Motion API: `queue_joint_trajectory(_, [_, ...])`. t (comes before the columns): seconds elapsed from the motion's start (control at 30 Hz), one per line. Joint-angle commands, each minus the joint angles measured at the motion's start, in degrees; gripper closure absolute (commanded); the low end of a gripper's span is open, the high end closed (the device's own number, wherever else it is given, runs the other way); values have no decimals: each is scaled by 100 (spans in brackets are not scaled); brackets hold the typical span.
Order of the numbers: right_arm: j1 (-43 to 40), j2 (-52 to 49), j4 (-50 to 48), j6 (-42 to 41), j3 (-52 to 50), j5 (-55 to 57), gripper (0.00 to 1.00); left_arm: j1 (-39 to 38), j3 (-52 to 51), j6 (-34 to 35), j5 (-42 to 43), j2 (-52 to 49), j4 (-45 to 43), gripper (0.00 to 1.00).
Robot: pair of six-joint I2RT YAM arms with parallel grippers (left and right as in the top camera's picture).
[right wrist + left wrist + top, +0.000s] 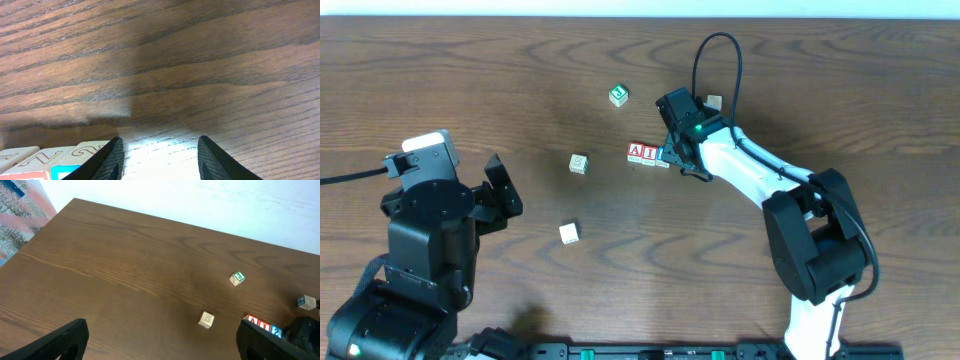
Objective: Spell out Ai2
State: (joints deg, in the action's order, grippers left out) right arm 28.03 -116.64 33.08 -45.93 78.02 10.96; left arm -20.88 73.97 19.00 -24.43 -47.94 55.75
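A row of letter blocks [647, 154] lies mid-table: a red A, a red I and a blue block at its right end. In the left wrist view [261, 325] the A and I show and the blue block sits at the right end. My right gripper [682, 160] is open and empty just right of the row. In the right wrist view its fingers [159, 159] frame bare wood, with the row's blocks [45, 161] touching the left finger. My left gripper [502, 190] is open and empty at the left; its fingers [160, 340] are wide apart.
A green-lettered block [618, 95] lies behind the row. A pale "5" block [579, 163] lies left of the row, and another pale block [569, 233] is nearer the front. A small block [714, 102] sits behind the right arm.
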Motion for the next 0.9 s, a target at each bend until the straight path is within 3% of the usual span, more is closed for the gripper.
queue_joint_trajectory(0.0, [15,-70,-48,-81,-13,-33,53,2,44,-81,-103,-4,15,5])
queue_joint_trajectory(0.3, [13,-70,-48,-70,-13,402,53,2,44,-81,-103,-4,15,5])
queue_joint_trajectory(0.57, [-177,619,-111,852,-22,1473,43,2,44,-81,-103,-4,15,5])
queue_joint_trajectory(0.67, [-334,1368,-608,1211,-365,1451,32,2,44,-81,-103,-4,15,5])
queue_joint_trajectory(0.77, [-496,2371,-1467,1648,-1139,1410,1,2,44,-81,-103,-4,15,4])
queue_joint_trajectory(0.8, [-560,2752,-1742,1698,-1445,1408,1,2,44,-81,-103,-4,15,5])
queue_joint_trajectory(0.87, [-673,3407,-2330,2750,-2006,1019,1,2,42,-81,-103,-4,15,5])
